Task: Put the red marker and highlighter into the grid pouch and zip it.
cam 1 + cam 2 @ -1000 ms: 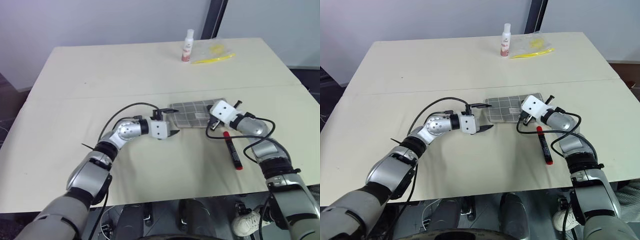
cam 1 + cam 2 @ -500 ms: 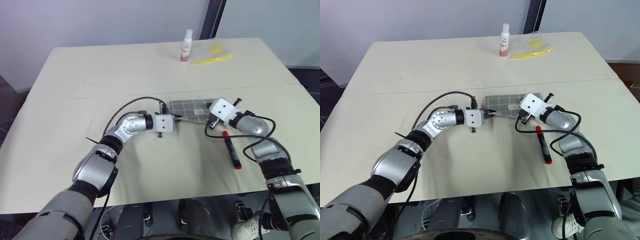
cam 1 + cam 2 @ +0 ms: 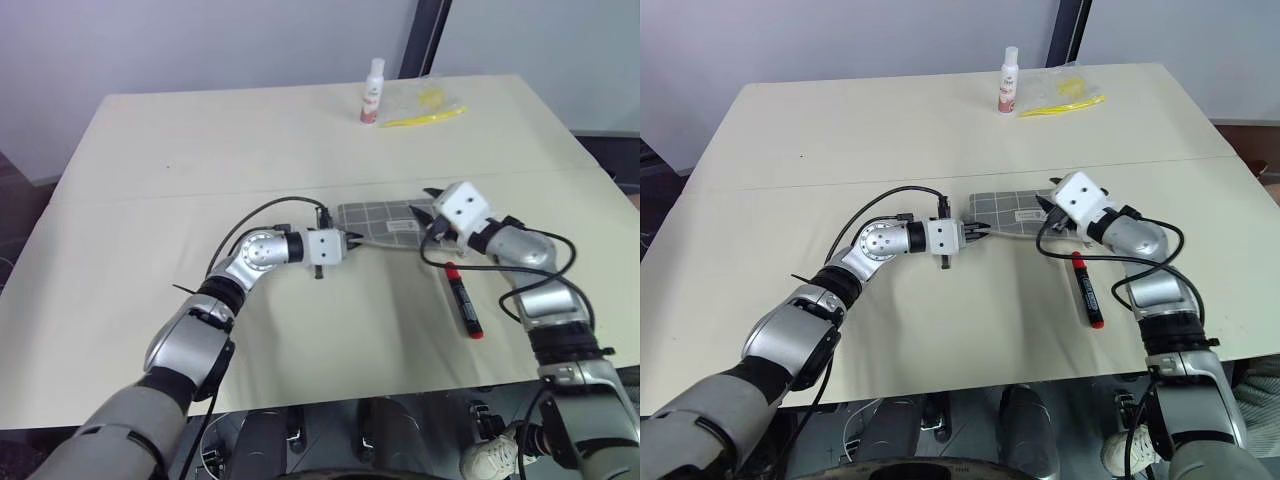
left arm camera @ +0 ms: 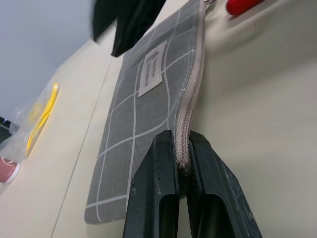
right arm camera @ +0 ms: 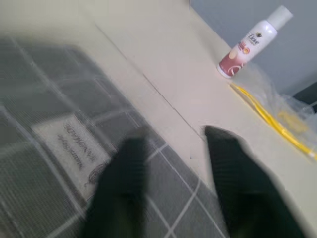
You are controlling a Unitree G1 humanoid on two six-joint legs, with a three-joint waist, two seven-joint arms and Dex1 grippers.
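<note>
Left tool [image 4: 182, 163] pinches the flat grey grid pouch's [image 3: 385, 222] zipper edge mid-tabletop; right tool [image 5: 173, 183], fingers spread, should find the zipper pull first.

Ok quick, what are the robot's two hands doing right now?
Left hand: closed, pinching the zipper edge of the grid pouch.
Right hand: open, holding nothing, just above the pouch.
</note>
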